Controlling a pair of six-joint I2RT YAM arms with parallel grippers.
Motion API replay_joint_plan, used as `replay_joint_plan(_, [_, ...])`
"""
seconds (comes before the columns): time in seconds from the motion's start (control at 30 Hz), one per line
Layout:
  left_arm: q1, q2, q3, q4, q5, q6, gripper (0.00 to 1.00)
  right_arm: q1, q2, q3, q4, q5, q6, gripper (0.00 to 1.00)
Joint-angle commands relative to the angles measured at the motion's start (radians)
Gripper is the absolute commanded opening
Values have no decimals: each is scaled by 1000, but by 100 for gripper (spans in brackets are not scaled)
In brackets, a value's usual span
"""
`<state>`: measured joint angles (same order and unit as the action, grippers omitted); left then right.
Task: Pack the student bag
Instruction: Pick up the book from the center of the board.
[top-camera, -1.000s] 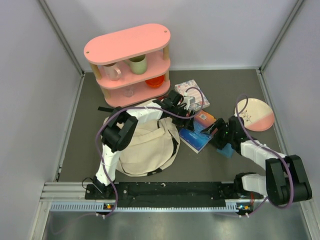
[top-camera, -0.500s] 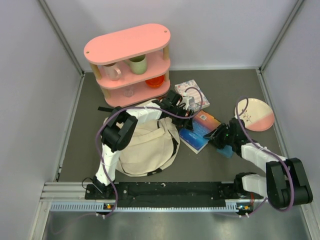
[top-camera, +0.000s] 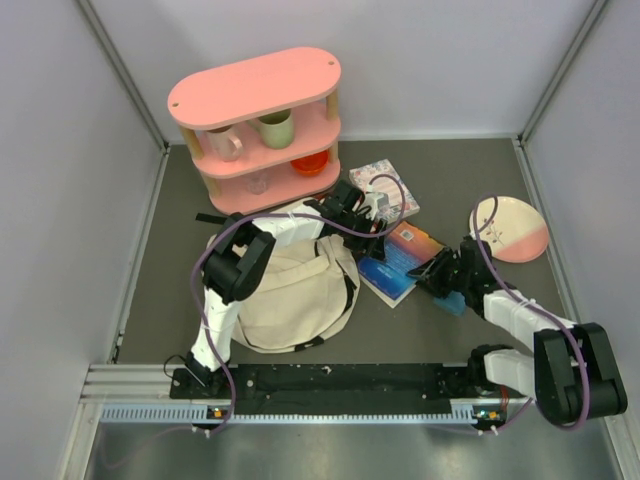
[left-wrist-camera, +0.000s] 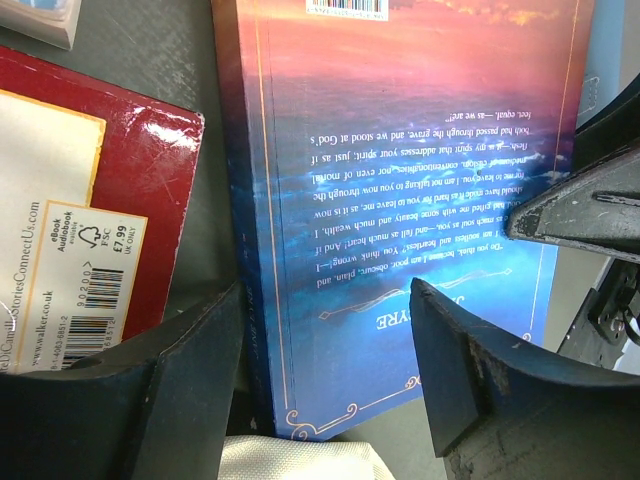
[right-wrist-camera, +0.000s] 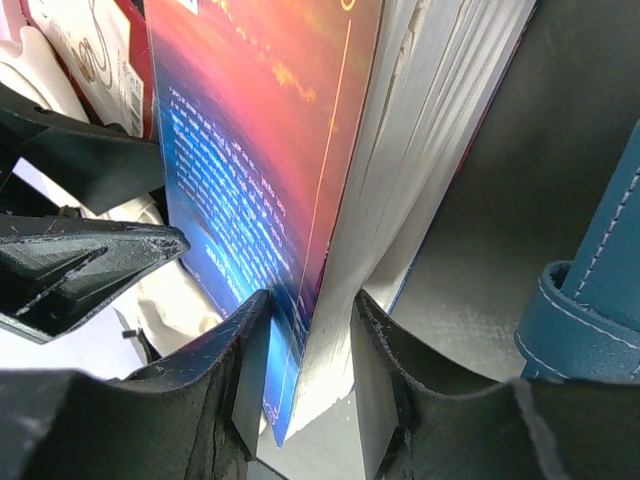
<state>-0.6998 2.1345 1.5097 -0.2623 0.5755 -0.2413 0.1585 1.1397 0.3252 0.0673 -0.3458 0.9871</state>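
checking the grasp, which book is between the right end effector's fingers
The blue-and-orange paperback: its page edge sits between the right end effector's fingers. The red book and the floral book by the shelf lie outside that grip.

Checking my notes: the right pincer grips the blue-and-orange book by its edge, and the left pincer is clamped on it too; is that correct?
Not quite: the left pincer is open over the blue-and-orange book, clamped on nothing, as the left wrist view shows. The right pincer does grip that book by its edge.
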Motion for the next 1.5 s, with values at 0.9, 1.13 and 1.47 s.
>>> replay_joint_plan(0.9, [65,-280,-98,90,10,-76,82,6,-354,71,11,-125,-51,0])
replay_joint_plan(1.13, [103,-324,-140,104,56,-79,86,4,-446,120,66,-229,-41,0])
replay_joint_plan(1.47, [114,-361,-167,146,110,-96,86,6,-504,178,78,-301,-53,0])
